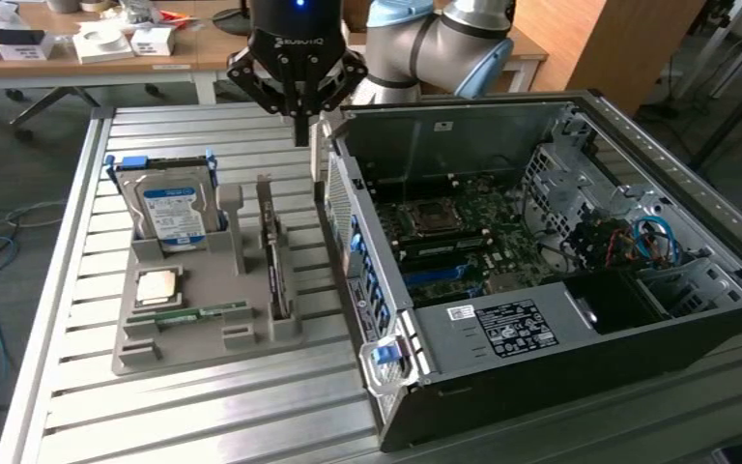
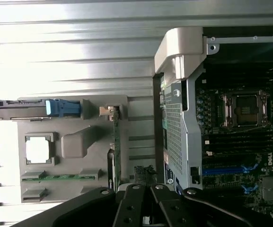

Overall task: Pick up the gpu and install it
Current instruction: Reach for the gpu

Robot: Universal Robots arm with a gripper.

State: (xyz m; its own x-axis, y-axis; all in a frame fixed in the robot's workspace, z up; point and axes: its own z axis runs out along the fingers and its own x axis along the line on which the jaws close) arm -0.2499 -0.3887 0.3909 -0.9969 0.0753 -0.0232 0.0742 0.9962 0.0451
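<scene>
The gpu [image 1: 273, 253] stands on its thin edge in a slot of the gray holder [image 1: 152, 353]. It is at the holder's side nearest the computer case [image 1: 578, 329]. In the wrist view the gpu [image 2: 117, 151] looks like a thin green line. It is not picked up yet.

The gripper [image 1: 305, 130] hangs in the air above the far end of the gpu, over the gap between the holder and the case. Its fingers are pressed together and they hold nothing. In the wrist view the gripper [image 2: 145, 204] is dark, with the gpu just past its tips.

The holder lies on the desk [image 1: 216, 416], on the side toward the exterior view's left edge. The case takes the other side. In the holder a hard drive [image 1: 171, 213] with a blue label stands up near the far edge. A square chip [image 1: 158, 285] and a small green stick [image 1: 197, 311] lie flat.

I think the step in hand is getting hold of the gpu. To do it well, the fingers should spread first. They should sit right over the card's top edge, one finger on each flat side. The gripper should come straight down and pinch gently, because the card is thin. It should keep away from the case wall, which is close by
</scene>
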